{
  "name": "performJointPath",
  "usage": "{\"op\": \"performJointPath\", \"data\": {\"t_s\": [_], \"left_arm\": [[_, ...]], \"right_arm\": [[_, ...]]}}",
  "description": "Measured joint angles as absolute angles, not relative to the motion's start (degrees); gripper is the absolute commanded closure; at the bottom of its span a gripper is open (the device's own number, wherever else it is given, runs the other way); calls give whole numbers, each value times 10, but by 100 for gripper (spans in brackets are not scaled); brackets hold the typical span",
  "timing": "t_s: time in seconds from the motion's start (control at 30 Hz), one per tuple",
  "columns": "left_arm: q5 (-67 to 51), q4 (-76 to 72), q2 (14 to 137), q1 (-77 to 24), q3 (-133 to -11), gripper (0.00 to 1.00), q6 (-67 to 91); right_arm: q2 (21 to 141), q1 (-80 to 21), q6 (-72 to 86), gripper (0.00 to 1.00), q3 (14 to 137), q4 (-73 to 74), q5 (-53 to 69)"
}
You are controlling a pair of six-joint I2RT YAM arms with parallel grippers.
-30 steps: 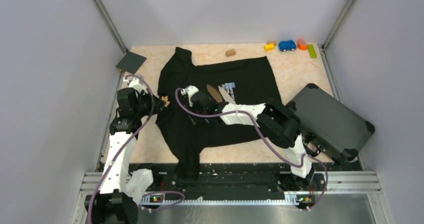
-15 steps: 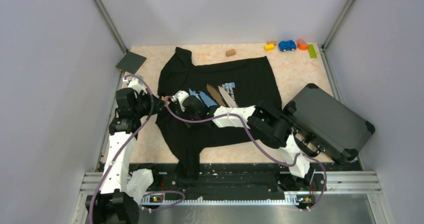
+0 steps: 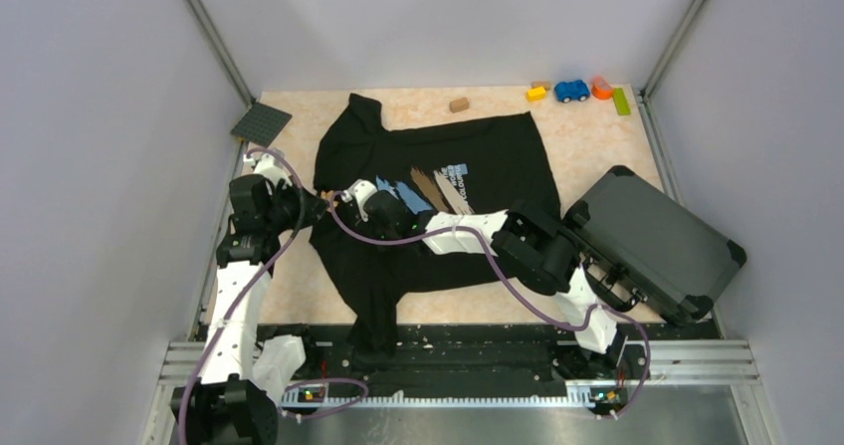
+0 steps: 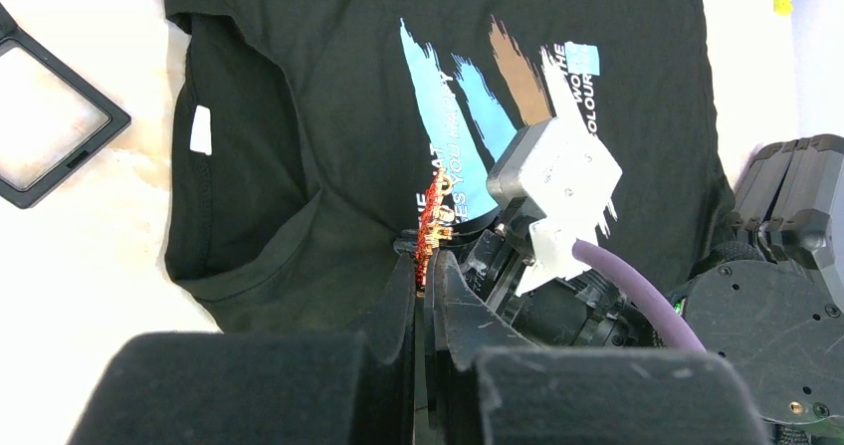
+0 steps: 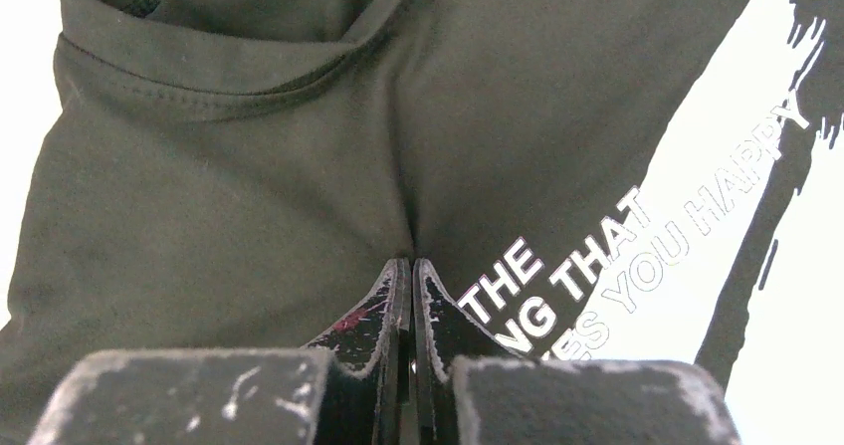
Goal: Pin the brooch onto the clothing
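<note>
Open counter (image 3: 587,136) right of shirt (image 3: 498,156), grey hard case (image 3: 652,241) blocking the right side, toys (image 3: 572,91) along far edge, black-framed box (image 3: 261,122) far left.

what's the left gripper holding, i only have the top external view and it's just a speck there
observer: the left wrist view shows the left gripper shut on the brooch, orange-red, poking out past its fingertips.
operator: is the right gripper on the shirt
observer: yes, the right wrist view shows the right gripper shut on a pinched ridge of the t-shirt, near the collar seam and beside the printed text.
operator: pin through yet
observer: cannot tell; in the left wrist view the brooch overlaps the right gripper, but the pin itself is hidden.
</note>
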State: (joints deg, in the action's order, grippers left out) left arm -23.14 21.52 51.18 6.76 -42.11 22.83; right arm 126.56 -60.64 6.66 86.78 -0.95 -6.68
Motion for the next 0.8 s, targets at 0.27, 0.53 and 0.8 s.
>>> {"op": "performJointPath", "data": {"t_s": [0.27,0.53,0.8], "left_arm": [[-232,215,512,68,-421,100,234],[-269,149,505,69,-363,100,300],[-301,102,470,69,-287,100,383]], "right_arm": [[1262,-606,80,100,858,-22,-68],[1246,-603,104,64,839,-21,-47],[1137,-575,138,53,725,-39,17]]}}
